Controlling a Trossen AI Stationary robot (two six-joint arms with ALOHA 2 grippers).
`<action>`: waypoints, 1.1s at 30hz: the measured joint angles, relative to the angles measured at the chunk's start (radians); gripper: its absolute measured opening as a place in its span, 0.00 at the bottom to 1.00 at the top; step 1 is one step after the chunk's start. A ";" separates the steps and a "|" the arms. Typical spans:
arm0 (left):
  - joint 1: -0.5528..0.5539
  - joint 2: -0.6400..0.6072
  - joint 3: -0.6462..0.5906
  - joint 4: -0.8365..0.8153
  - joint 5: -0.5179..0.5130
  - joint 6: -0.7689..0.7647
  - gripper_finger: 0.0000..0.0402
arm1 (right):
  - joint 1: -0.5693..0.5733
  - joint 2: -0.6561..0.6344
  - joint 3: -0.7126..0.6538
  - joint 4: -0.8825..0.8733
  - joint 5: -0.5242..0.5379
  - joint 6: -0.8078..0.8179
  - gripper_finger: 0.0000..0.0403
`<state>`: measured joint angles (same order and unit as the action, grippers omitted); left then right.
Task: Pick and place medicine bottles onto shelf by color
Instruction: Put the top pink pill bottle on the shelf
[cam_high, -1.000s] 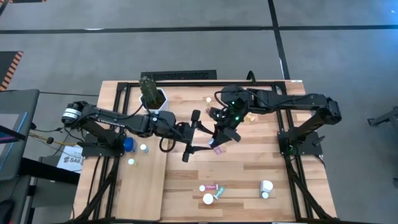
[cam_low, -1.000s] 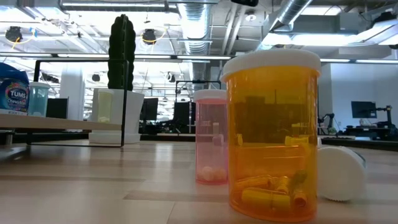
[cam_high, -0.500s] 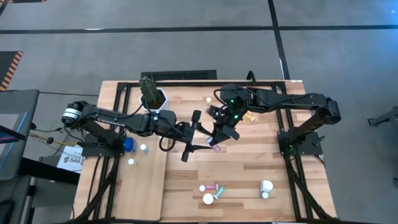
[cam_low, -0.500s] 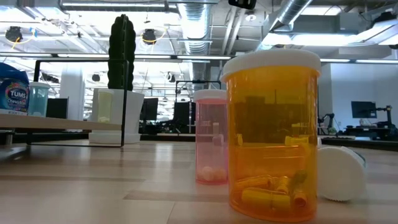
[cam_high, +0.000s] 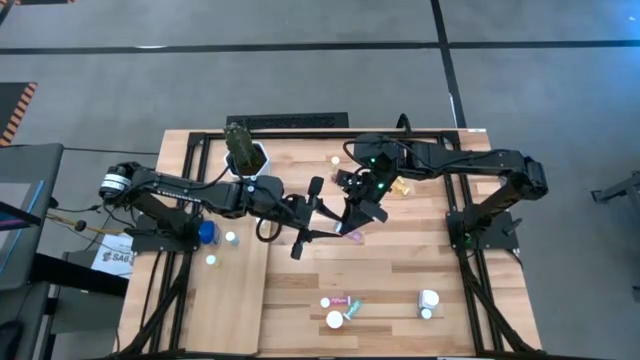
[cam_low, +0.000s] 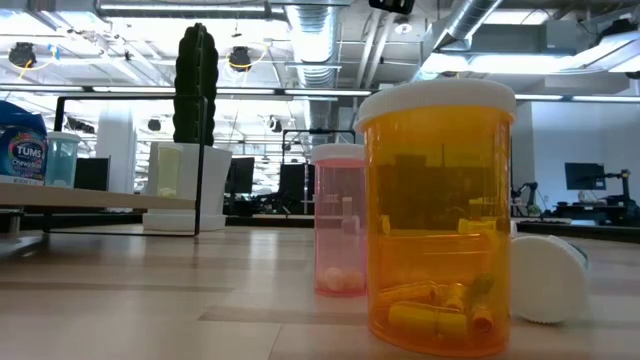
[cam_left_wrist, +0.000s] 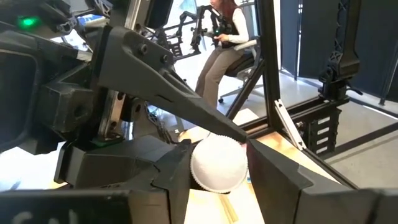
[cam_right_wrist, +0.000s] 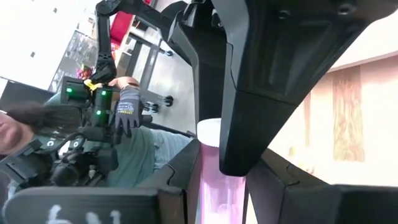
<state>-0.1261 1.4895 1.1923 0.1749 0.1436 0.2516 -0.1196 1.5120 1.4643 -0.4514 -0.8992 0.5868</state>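
Right gripper (cam_high: 349, 232) at mid-tabletop, its jaws clamped on a pink bottle (cam_right_wrist: 219, 180): translucent pink cylinder with a ribbed white round cap, seen between the dark matte fingers (cam_right_wrist: 180, 171) in the right wrist view. Left gripper (cam_high: 318, 212) meets it head-on, jaws standing either side of the same bottle's cap; whether they press it or stand just off, cannot tell. In the left wrist view the cap shows as a white disc between angular black plastic fingers (cam_left_wrist: 273, 171).

Both arms are dark and jointed, reaching in from opposite sides of the striped plank tabletop (cam_high: 420, 270).

The shelf (cam_high: 235, 300), a pale smooth narrow board, lies on the left part of the tabletop and carries a blue bottle (cam_high: 207, 233) and two small white-capped ones beside it. A white hexagonal pot (cam_high: 250, 160) with a dark green cactus sits at the far edge.

Near edge: a cluster of small bottles (cam_high: 338, 308), some tipped over, and a white pair (cam_high: 428, 302) further right.

Low view: an amber bottle (cam_low: 438, 215) close up, translucent, ribbed white cap, upright, capsules inside; a pink one (cam_low: 340, 220) upright behind it.

A seated person (cam_left_wrist: 227, 37) shows in the room beyond.
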 joint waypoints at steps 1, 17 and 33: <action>0.000 0.000 0.000 0.000 0.000 0.000 0.33 | 0.000 0.000 0.000 0.000 0.000 0.000 0.31; -0.003 0.001 -0.003 0.054 -0.015 0.018 0.24 | 0.007 -0.004 0.000 0.036 -0.027 0.000 0.45; -0.002 0.003 -0.005 0.139 -0.016 -0.114 0.23 | -0.175 -0.257 0.003 -0.168 0.020 -0.089 0.65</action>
<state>-0.1283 1.4925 1.1877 0.3142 0.1276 0.1372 -0.2948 1.2551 1.4670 -0.6191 -0.8787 0.4974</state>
